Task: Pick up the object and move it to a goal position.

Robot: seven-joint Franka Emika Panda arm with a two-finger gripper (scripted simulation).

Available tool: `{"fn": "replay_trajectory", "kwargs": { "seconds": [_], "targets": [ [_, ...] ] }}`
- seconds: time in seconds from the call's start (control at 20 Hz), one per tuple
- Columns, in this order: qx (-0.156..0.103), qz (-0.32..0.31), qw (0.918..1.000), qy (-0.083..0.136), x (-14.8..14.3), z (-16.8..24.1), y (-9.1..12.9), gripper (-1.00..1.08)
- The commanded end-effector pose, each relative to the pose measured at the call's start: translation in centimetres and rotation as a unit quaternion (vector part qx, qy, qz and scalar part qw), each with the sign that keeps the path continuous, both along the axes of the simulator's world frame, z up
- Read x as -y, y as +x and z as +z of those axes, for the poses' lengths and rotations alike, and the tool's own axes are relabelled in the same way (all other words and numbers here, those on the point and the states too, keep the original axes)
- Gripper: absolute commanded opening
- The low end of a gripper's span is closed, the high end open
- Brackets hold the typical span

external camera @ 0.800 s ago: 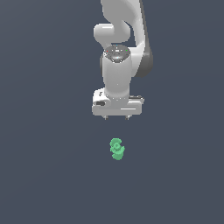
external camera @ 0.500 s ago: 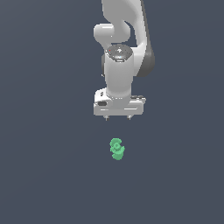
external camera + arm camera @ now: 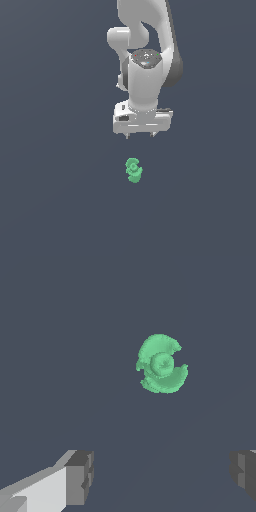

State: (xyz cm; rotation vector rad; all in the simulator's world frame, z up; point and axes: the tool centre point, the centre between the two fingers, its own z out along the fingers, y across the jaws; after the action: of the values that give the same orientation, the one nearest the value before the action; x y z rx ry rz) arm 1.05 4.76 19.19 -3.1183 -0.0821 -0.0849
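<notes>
White arm above small green knobby object, nothing held.

Exterior view: the white Franka gripper [image 3: 140, 135] points straight down from the bulky white arm [image 3: 145, 75], two short finger tips showing under its wide body. The small bright green lumpy object with a round ringed end [image 3: 133, 170] lies on the plain dark grey surface [image 3: 55, 190], below the gripper and slightly toward the exterior view's left, clearly apart from it. Object much narrower than the gripper body. Wrist view: jaws stand wide apart, grey pads [image 3: 80, 477] at either side with bare surface between them; nothing clamped. The green object [image 3: 161, 364] sits ahead of the jaws, outside the gap, its ringed end facing the camera.
</notes>
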Motion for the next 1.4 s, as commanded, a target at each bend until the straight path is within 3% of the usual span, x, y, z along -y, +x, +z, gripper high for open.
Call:
{"fn": "replay_trajectory", "kwargs": {
  "seconds": [0.0,0.65,1.35],
  "targets": [
    [0.000,0.000,1.0000,0.000,0.1,0.0,0.1,1.00],
    [-0.008,0.052,0.9986,-0.007,0.6,-2.3,3.2,1.00],
    [-0.023,0.139,0.9900,-0.015,2.1,-7.2,7.8,1.00]
  ]
}}
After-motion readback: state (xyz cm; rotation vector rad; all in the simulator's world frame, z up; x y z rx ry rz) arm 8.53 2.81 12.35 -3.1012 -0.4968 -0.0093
